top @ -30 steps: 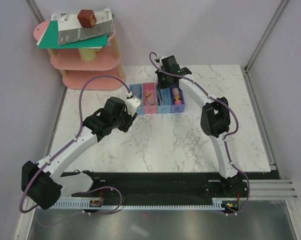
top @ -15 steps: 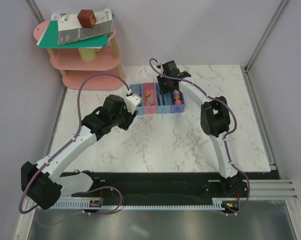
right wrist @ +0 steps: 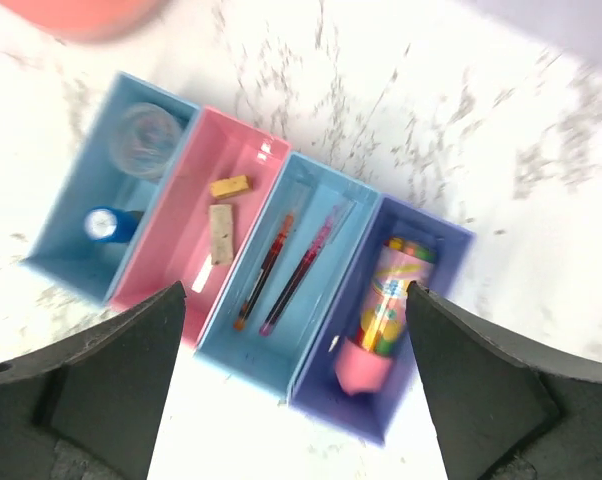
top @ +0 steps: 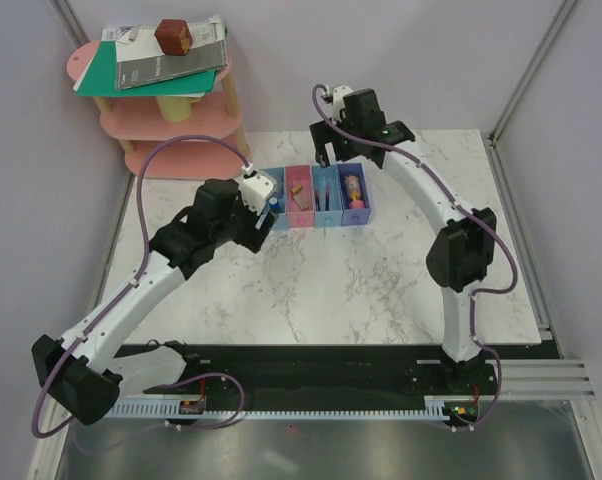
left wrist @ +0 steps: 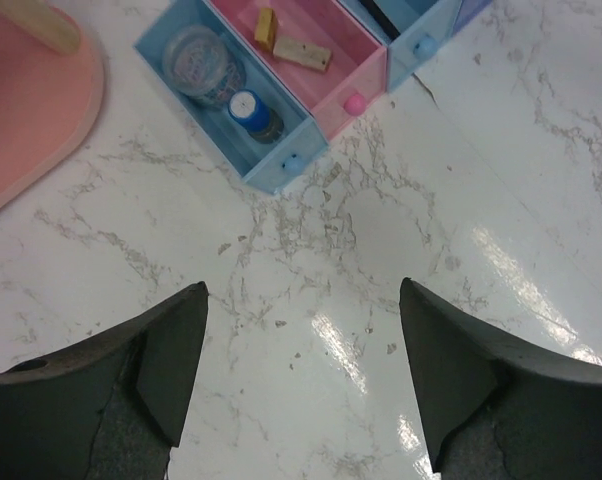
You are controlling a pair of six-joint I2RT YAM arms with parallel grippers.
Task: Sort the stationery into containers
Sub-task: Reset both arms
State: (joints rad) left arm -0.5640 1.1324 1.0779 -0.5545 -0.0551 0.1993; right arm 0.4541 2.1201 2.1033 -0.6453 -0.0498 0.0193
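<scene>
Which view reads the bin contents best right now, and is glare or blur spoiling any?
Right wrist: best, all four bins are in frame and the red pens read clearly, if slightly soft. Left wrist: sharp, but white glare streaks the table and the bins are cropped. Top external: evenly lit, no glare, contents too small.

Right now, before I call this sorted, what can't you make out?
Left wrist view: the blue bin is cut off by the top edge, so its inside is almost all out of frame.
Top view: the erasers are too small to count.
Right wrist view: the tube has blurred print, and the shelf is cut off by the top edge.
</scene>
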